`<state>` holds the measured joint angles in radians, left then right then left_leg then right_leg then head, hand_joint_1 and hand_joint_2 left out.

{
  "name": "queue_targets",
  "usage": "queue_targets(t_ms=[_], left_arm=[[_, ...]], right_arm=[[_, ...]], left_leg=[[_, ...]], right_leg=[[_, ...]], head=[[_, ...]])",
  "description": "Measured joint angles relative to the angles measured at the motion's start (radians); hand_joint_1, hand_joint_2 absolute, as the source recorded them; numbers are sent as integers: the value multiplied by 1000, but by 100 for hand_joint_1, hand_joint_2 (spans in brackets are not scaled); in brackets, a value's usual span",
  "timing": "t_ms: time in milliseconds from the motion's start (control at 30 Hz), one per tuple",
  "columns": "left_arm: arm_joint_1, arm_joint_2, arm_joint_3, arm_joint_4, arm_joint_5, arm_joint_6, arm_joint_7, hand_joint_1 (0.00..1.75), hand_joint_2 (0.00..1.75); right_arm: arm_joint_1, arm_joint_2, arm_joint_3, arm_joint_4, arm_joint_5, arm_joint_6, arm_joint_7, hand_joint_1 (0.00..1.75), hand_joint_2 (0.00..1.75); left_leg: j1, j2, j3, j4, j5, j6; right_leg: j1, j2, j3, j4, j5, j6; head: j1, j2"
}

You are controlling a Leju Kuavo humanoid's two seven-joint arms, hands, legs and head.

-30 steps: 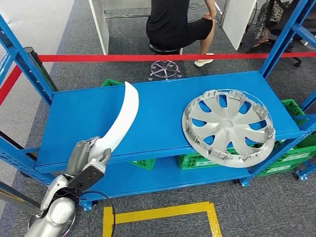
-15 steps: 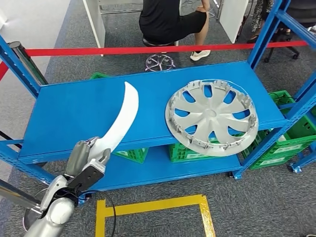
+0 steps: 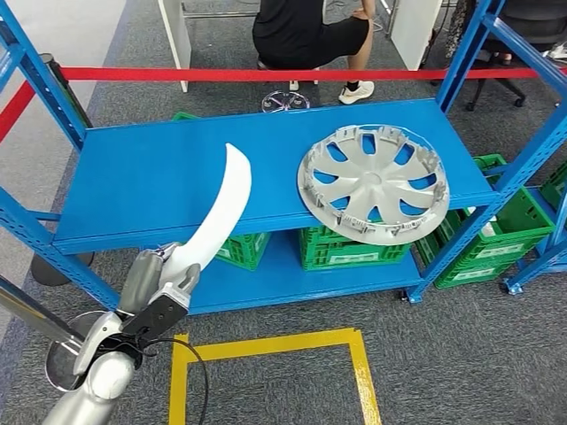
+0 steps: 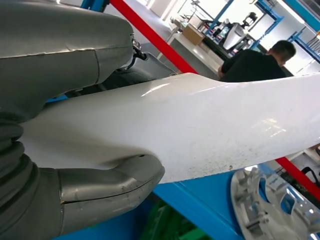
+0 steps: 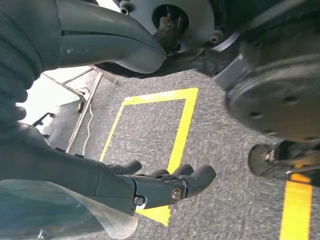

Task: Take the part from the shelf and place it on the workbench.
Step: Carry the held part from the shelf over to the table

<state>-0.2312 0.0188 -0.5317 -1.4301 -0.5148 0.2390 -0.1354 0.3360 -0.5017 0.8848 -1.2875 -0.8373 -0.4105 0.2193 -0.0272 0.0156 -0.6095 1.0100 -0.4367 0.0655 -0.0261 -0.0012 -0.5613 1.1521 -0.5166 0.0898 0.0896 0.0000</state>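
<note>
Curving up and away from the robot, the white trim part (image 3: 217, 212) is a long, narrow, glossy panel whose long axis runs from its near end in the left hand (image 3: 157, 288) diagonally forward and to the right, its far tip (image 3: 236, 155) bending back toward the left over the top level of the blue shelf (image 3: 153, 177). The part is held in the air in front of and above the shelf's front edge; whether any of it touches the shelf cannot be told. The left hand grips the near end, with the grey thumb (image 4: 113, 185) pressed against one face and the rest of the hand against the other. The right hand (image 5: 158, 187) hangs over grey carpet and yellow floor tape (image 5: 181, 130), its dark fingers stretched out, slightly apart and holding nothing. Well to the right on the same shelf level lies a silver hubcap (image 3: 372, 181), with green crates (image 3: 347, 248) on the level below. Beyond the shelf run a red barrier tape (image 3: 267, 74) and a seated person (image 3: 307, 35).
</note>
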Motion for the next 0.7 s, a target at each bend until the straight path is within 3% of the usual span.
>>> queue_targets(t_ms=[67,100,167,200,233,300,333,367,400,433,500,567,600,633,700], left_arm=[[-1,0,0,-1,0,0,0,175,175],[-1,0,0,-1,0,0,0,175,175],[0,0,0,-1,0,0,0,175,175],[0,1,0,-1,0,0,0,175,175],[0,1,0,-1,0,0,0,175,175],[1,2,0,-1,0,0,0,175,175],[2,2,0,-1,0,0,0,175,175],[2,2,0,-1,0,0,0,175,175],[3,3,0,-1,0,0,0,175,175],[3,3,0,-1,0,0,0,175,175],[3,4,0,-1,0,0,0,175,175],[2,4,0,-2,0,0,0,175,175],[2,4,0,-3,0,0,0,175,175],[2,4,0,-3,0,0,0,175,175],[2,3,0,-3,0,0,0,175,175]], right_arm=[[-2,0,0,0,0,0,0,0,175],[-2,0,-1,0,0,0,0,0,175],[-1,0,-1,0,0,0,0,0,175],[-1,0,-1,0,0,0,0,0,175],[-1,0,-1,0,0,0,1,0,175],[-1,0,-1,0,0,0,1,0,175],[-1,0,-1,0,0,0,1,0,175],[-1,0,-1,0,0,0,1,0,175],[-1,0,-1,0,0,0,1,0,175],[-1,0,-1,0,0,0,1,0,175],[-1,0,-1,0,0,0,1,0,175],[-1,0,-1,0,0,0,1,0,175],[-1,0,-1,0,0,0,0,0,175],[0,0,-1,0,0,0,0,0,175],[1,0,0,0,0,0,0,0,175]], left_leg=[[0,0,-19,18,13,-12],[1,-1,-25,21,20,-17],[3,-3,-31,24,28,-29],[5,-5,-37,34,10,-37],[8,-7,-46,62,-27,-46],[16,-9,-71,176,-134,-61],[20,-9,-82,242,-171,-66],[24,-9,-83,291,-185,-69],[27,-9,-70,308,-174,-71],[29,-9,-41,287,-146,-71],[31,-10,63,152,-103,-65],[28,-13,156,8,-112,-54],[25,-14,175,-27,-121,-49],[22,-14,175,-40,-120,-43],[21,-11,154,-43,-97,-28]], right_leg=[[0,3,80,-120,-30,-11],[4,4,91,-146,-42,-22],[4,2,76,-154,-36,-48],[3,-1,68,-155,-27,-59],[1,-3,57,-156,-16,-68],[1,-5,35,-155,8,-77],[1,-5,21,-154,21,-77],[1,-5,7,-153,34,-76],[1,-5,-10,-151,46,-75],[0,-5,-25,-149,56,-73],[1,-4,-49,-146,76,-66],[2,-4,-60,-146,94,-54],[2,-4,-63,-148,104,-47],[1,-4,-65,-152,116,-39],[-3,-3,-75,-149,108,-28]], head=[[0,0],[0,0],[0,0],[-1,0],[-3,0],[-5,0],[-6,0],[-6,0],[-6,0],[-6,0],[-6,0],[-5,0],[-4,0],[-4,0],[-5,0]])
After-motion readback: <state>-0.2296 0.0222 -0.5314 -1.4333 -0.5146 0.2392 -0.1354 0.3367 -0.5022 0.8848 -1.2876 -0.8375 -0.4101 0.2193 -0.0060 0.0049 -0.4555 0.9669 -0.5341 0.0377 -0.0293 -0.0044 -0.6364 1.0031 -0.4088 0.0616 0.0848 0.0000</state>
